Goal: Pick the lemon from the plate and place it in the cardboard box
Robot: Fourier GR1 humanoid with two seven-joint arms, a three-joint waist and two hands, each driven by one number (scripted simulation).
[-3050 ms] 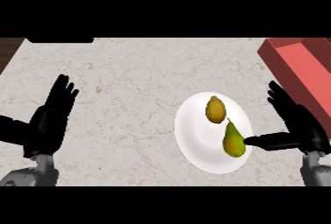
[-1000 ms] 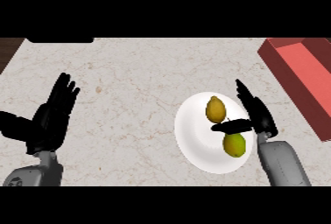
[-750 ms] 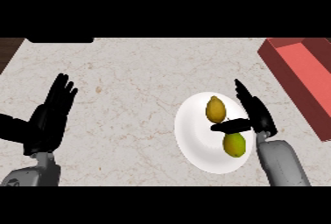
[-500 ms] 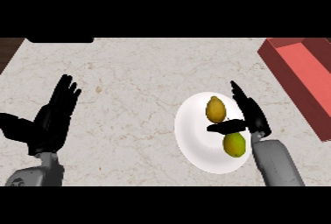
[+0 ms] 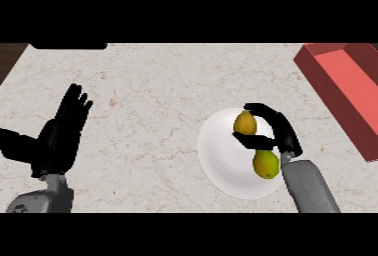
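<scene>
Yellow lemon [image 5: 245, 123] sits on the white plate [image 5: 221, 165], and your right hand [image 5: 279, 132] has its fingers and thumb curled round it. A greenish pear [image 5: 266, 164] lies just below. Your left hand [image 5: 57, 135] rests open at the left. The red box [image 5: 343, 85] stands far right on the counter [image 5: 148, 90].
</scene>
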